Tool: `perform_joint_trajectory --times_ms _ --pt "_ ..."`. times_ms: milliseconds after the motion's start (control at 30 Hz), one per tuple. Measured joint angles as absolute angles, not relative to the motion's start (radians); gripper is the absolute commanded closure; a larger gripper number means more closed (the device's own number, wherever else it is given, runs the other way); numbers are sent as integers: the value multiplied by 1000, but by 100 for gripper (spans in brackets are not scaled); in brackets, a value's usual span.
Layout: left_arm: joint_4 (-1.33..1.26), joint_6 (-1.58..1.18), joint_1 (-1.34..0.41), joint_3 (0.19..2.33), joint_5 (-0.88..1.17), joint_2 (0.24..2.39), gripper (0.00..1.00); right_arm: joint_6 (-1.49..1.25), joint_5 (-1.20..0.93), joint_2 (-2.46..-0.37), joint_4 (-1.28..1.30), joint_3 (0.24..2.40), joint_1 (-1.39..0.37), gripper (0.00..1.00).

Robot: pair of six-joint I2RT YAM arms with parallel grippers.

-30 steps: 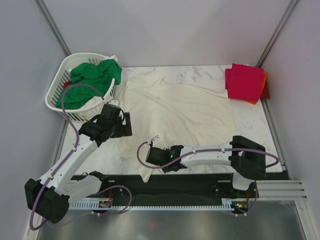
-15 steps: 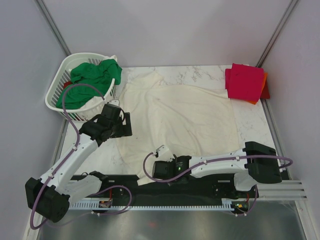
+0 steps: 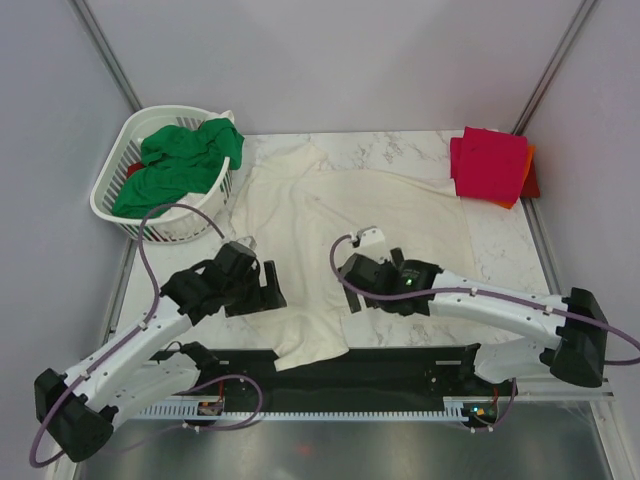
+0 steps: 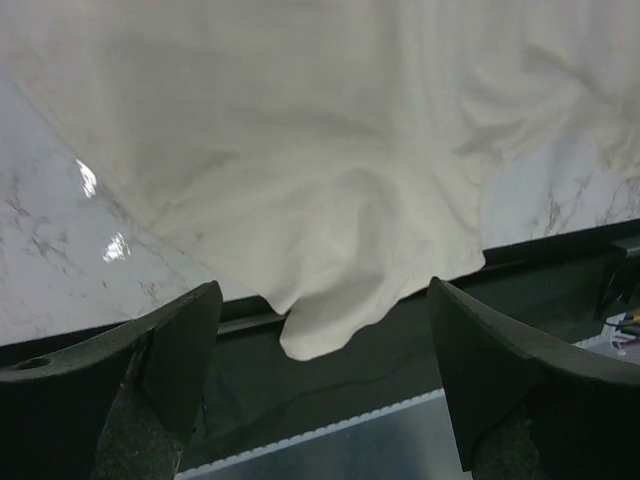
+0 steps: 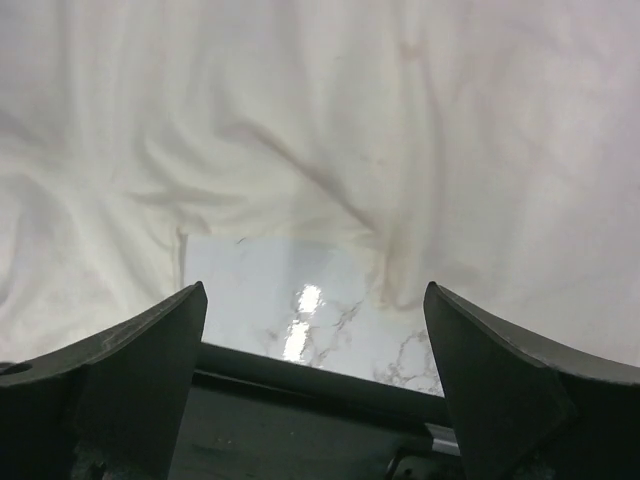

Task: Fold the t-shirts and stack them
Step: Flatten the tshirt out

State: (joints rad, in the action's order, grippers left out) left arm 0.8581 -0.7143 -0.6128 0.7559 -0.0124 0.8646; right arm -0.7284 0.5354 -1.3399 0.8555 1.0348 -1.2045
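- Pale grey back wall (image 3: 330, 60), plain and matte, evenly lit, free of hard shadow.
- Matching left wall (image 3: 40, 200) and right wall (image 3: 600, 170), joined to the back one by slanted metal posts (image 3: 105, 55).
- White marble-patterned tabletop (image 3: 500, 250) with faint grey veins, reaching from side wall to side wall.
- Bright glints (image 4: 88, 178) of reflected light on its glossy surface, close to the near edge.
- Black strip (image 3: 410, 362) along the near edge; outside it, a white slotted rail (image 3: 330, 408) and a brushed metal sheet (image 3: 350, 450).
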Motion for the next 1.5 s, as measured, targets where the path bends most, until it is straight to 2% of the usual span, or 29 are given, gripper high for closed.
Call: perform_joint_trajectory --times_ms 167,300,533,833,1033,1100,1133,1167,1200,1233,1367,1500 --pt "891 -920 -798 665 2 888 8 -609 505 -1215 833 1031 -974 2" --pt "896 -1055 -954 647 -7 947 8 -542 456 -1146 818 1005 -858 2" --pt "886 -1261 -1165 623 -28 1064 11 -487 365 -1107 807 923 -768 2" --pt "871 -1368 -1238 622 -61 1195 19 -467 308 -1092 801 914 -732 2" --pt "842 -1390 -1242 622 -116 1238 36 -466 284 -1092 801 914 -726 2" --pt "826 -1391 -1241 621 -130 1266 48 -466 281 -1092 801 914 -726 2" --pt "826 -1391 -1241 624 -130 1279 57 -466 280 -1092 801 914 -725 2" --pt "825 -1391 -1241 628 -131 1284 82 -467 280 -1092 801 914 -724 2" --pt "812 -1395 -1242 630 -129 1288 95 -467 281 -1091 801 914 -723 2" --pt "794 -1394 -1242 631 -129 1290 98 -467 281 -1091 801 914 -722 2" --pt "790 -1393 -1244 640 -131 1296 98 -479 297 -1090 805 914 -697 2" --pt "796 -1393 -1245 633 -176 1247 98 -501 300 -1074 816 913 -569 2"
